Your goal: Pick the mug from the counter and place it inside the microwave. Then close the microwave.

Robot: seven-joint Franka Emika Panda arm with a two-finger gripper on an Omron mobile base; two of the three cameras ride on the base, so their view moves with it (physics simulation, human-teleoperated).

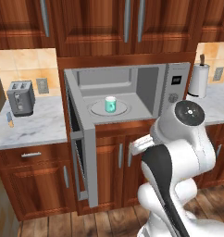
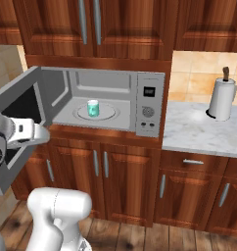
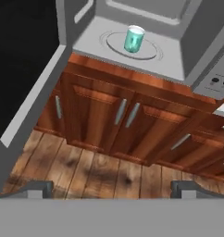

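the microwave door [image 3: 26,69] hangs open to the left of the jaws. the mug [image 3: 133,39] stands upright on the turntable plate [image 3: 148,52] inside the microwave [image 1: 174,88], well ahead of the gripper [image 3: 111,189], whose jaws are spread wide, holding nothing.

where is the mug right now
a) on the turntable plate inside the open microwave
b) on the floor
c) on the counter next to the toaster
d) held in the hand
a: the mug stands upright on the white turntable plate inside the microwave, whose door hangs wide open.
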